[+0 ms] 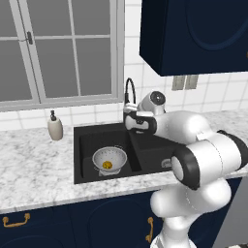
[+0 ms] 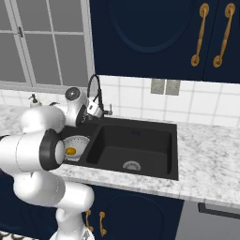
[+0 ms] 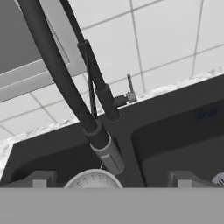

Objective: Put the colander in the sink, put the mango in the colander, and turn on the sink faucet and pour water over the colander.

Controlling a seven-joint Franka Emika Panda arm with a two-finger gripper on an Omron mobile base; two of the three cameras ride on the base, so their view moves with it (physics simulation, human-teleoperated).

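Jaws spread wide, empty, gripper (image 3: 112, 179) close to the sink faucet (image 3: 98, 94). Colander (image 1: 109, 160) sits in the left basin of the sink (image 1: 87, 138) with the mango (image 1: 107, 165) inside. Risk: jaws hit the spray head instead of the small side lever (image 3: 130, 89) behind, swinging the spout off the colander.

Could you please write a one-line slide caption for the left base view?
Mango sits in the colander in the sink; the arm reaches toward the faucet.
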